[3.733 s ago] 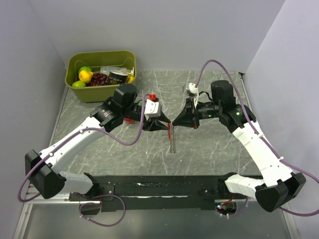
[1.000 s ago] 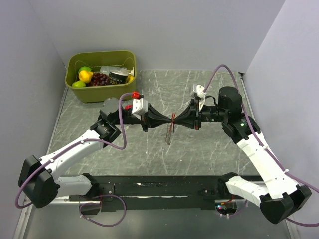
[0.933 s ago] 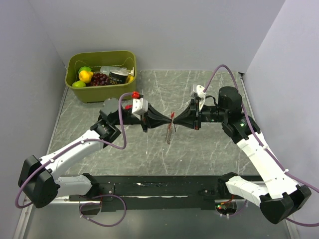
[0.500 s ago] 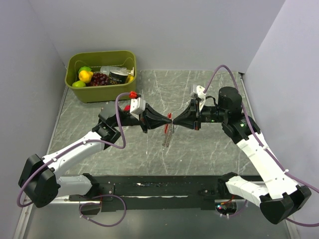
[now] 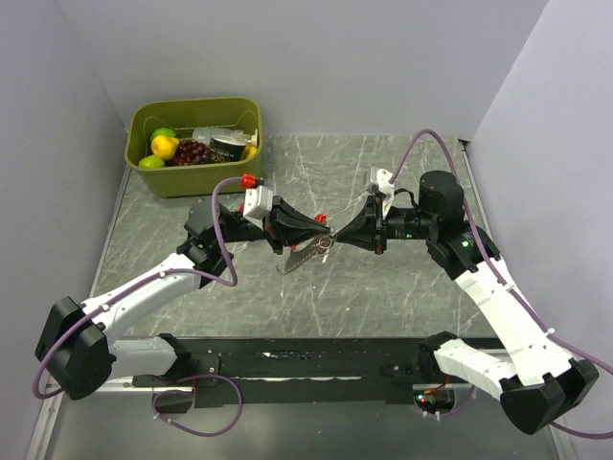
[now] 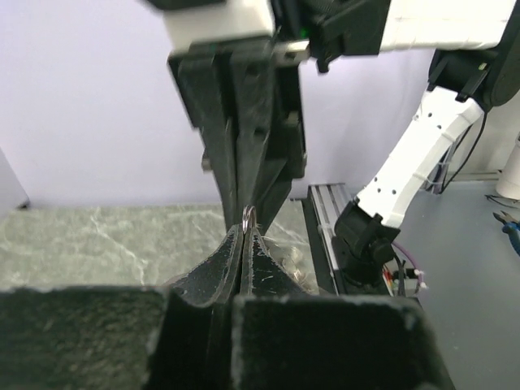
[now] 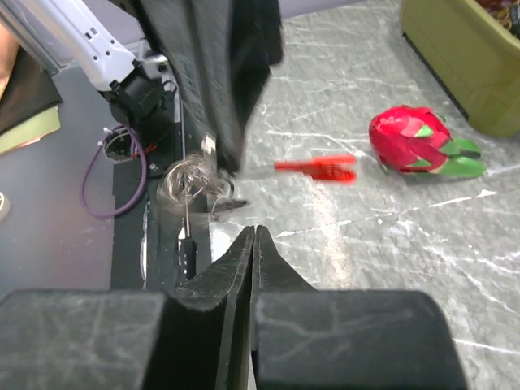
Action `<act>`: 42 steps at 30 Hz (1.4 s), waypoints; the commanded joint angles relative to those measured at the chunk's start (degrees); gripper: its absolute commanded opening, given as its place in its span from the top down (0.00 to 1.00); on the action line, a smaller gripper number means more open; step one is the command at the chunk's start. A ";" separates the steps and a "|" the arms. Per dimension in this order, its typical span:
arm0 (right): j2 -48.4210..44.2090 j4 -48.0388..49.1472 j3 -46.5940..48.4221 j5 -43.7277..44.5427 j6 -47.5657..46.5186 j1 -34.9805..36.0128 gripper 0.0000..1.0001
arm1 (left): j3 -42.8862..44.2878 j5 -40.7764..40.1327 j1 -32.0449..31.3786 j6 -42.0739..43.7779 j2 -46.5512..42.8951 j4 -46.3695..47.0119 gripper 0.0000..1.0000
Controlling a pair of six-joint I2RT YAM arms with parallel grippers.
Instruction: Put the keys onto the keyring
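From above, my left claw [image 5: 322, 233] and right claw [image 5: 338, 236] meet tip to tip over the middle of the table [image 5: 402, 287]. The keyring [image 5: 303, 254] dangles from the left one.

Left wrist: my fingers are clenched on its ring [image 6: 249, 215].

Right wrist: my fingers are pressed together, seemingly on nothing. The red fob [image 7: 315, 168] shows beyond them, with a dragon fruit toy [image 7: 410, 140] on the table past it.

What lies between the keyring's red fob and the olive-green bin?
A red dragon fruit toy with green leaves lies on the table between the red fob and the bin. The right wrist view shows it; the top view does not.
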 commanded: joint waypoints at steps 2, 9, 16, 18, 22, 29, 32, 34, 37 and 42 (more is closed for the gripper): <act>0.36 -0.66 -0.58 0.35 -0.09 -0.26 0.99 | 1.52 -0.03 -0.20 -1.31 -0.55 8.37 0.99; -0.25 -0.57 -0.58 0.87 0.09 -0.26 0.98 | 1.78 0.58 -0.12 -1.22 -0.02 8.03 0.99; -3.95 -1.80 -0.14 5.35 -0.88 -0.52 0.80 | 2.49 -0.03 -0.11 3.69 -1.34 1.53 0.99; -4.91 -2.33 0.39 6.05 -1.15 -0.52 0.70 | 2.49 -0.21 -0.20 4.75 -1.77 -0.15 0.99; -6.23 -1.02 0.92 3.70 0.08 -0.78 0.53 | 2.40 -0.21 -0.20 5.11 -2.04 -0.94 0.99; -4.92 3.03 0.39 0.35 3.51 -0.61 0.46 | 2.40 0.14 -0.20 4.40 -1.86 0.02 0.99; -4.57 4.43 -0.13 0.52 4.38 -0.43 0.47 | 2.49 0.49 -0.20 4.31 -1.78 -0.06 0.99; -4.48 5.57 -0.14 0.52 5.18 -0.43 0.48 | 2.49 0.58 -0.20 4.31 -1.78 -0.32 0.99; -4.13 6.98 -0.14 0.35 6.14 -0.35 0.52 | 2.49 0.58 -0.20 4.49 -1.78 -0.50 0.99; -2.37 8.04 0.13 -0.80 6.94 0.27 0.74 | 2.49 0.58 -0.20 4.40 -1.69 -0.50 0.99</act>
